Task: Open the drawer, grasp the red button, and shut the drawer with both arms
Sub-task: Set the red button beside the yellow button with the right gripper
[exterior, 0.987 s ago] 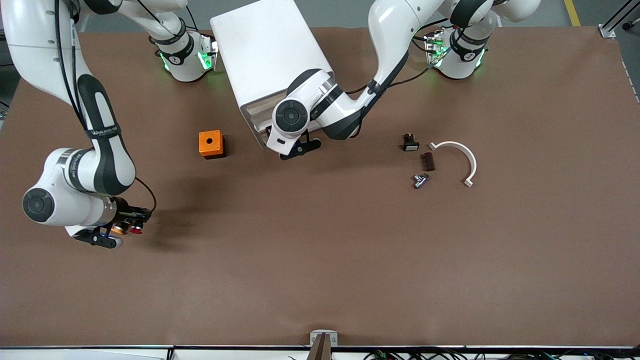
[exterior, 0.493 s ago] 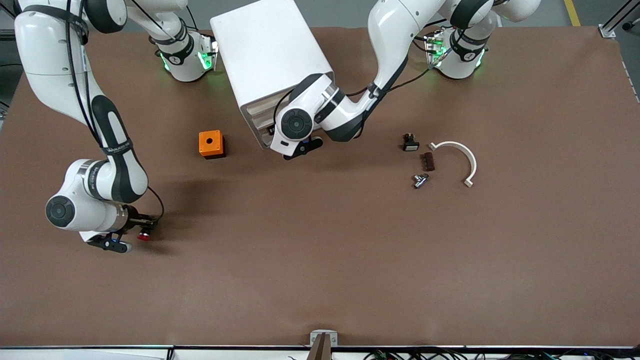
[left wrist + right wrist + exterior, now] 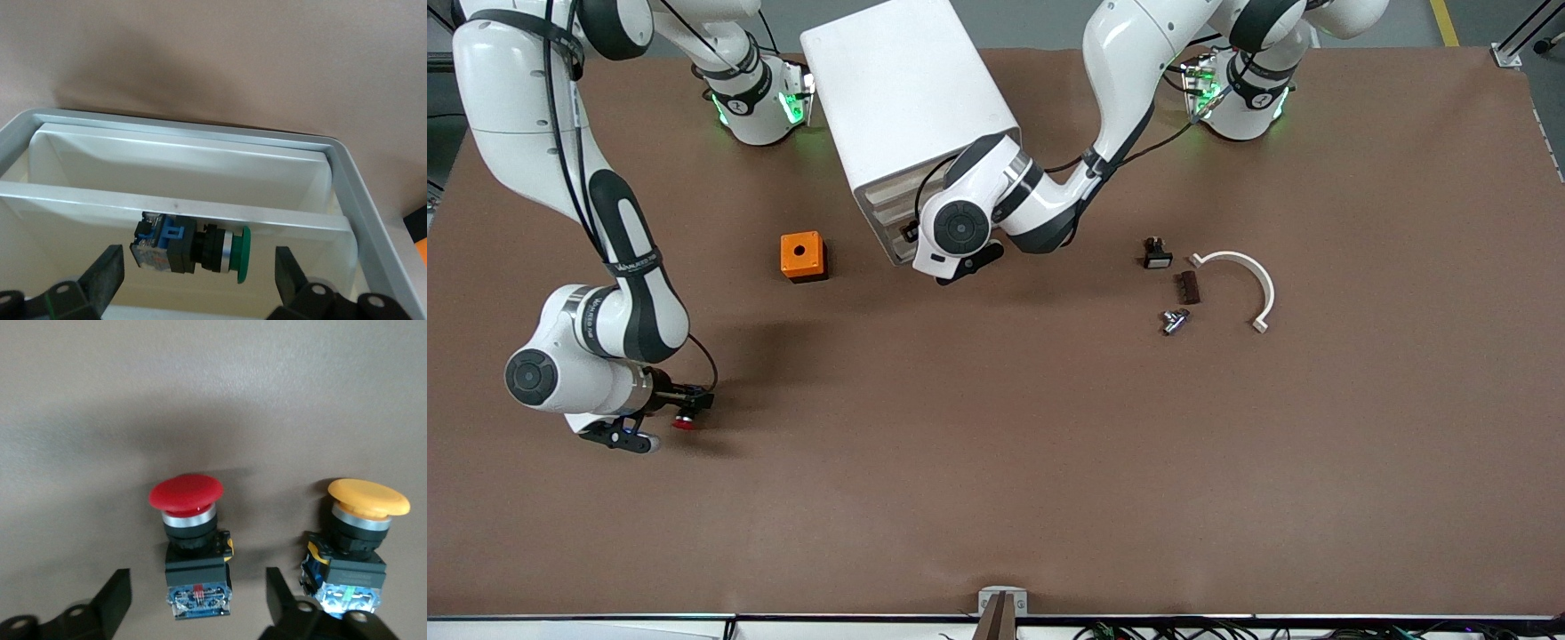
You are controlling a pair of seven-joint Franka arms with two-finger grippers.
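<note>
The red-capped button (image 3: 185, 495) lies on the brown table between the open fingers of my right gripper (image 3: 198, 577), untouched by them. From the front it shows as a red spot (image 3: 684, 420) beside my right gripper (image 3: 660, 418), toward the right arm's end of the table. My left gripper (image 3: 956, 267) hangs at the front of the white cabinet (image 3: 907, 89). Its wrist view looks at the cabinet's front, with its drawers shut. A green-capped button (image 3: 190, 243) shows there, between the open fingers of my left gripper (image 3: 198, 255).
An orange-capped button (image 3: 367, 500) lies next to the red one. An orange box (image 3: 803, 256) stands beside the cabinet. Toward the left arm's end lie a black button with a white cap (image 3: 1157, 256), a brown piece (image 3: 1188, 287), a metal part (image 3: 1174, 321) and a white curved piece (image 3: 1249, 276).
My right gripper has lowered and opened wider at the red button, and the orange-capped one is now hidden in the front view. My left wrist has moved slightly at the cabinet front.
</note>
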